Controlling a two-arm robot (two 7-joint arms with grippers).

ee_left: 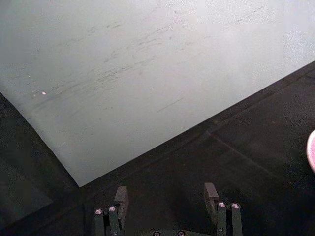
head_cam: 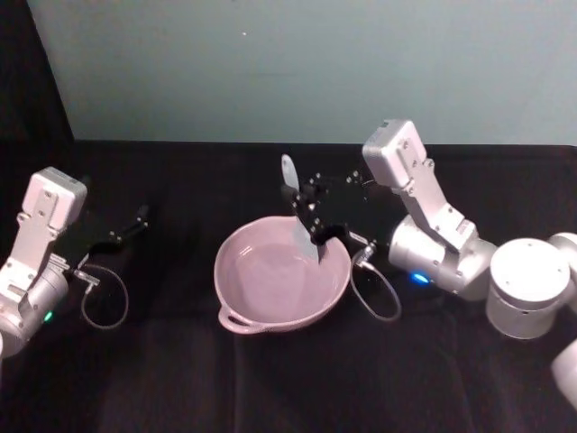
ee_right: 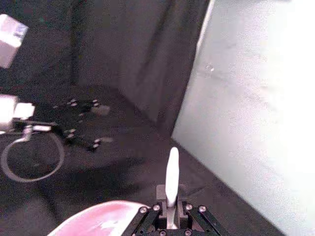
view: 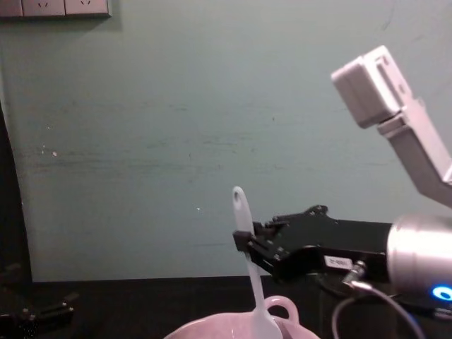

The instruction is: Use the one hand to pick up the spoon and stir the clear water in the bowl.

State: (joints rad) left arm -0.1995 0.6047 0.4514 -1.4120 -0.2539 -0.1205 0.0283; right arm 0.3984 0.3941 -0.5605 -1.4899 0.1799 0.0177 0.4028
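Observation:
The pale pink bowl (head_cam: 261,280) sits mid-table, its loop handle toward me. My right gripper (head_cam: 315,233) is above the bowl's far right rim, shut on the white spoon (head_cam: 290,180). The spoon stands nearly upright, handle end up, its flat head down inside the bowl. In the chest view the spoon (view: 247,254) runs from the right gripper (view: 251,244) down into the bowl (view: 282,309). In the right wrist view the spoon (ee_right: 172,177) sticks out between the fingers (ee_right: 156,212) over the bowl (ee_right: 98,219). My left gripper (head_cam: 137,221) is parked at the left, open and holding nothing.
Black cloth covers the table in front of a pale green wall. A cable loop (head_cam: 104,298) hangs by the left wrist and another cable loop (head_cam: 374,293) hangs beside the bowl on the right. The left wrist view shows the open left gripper (ee_left: 166,194) over bare cloth.

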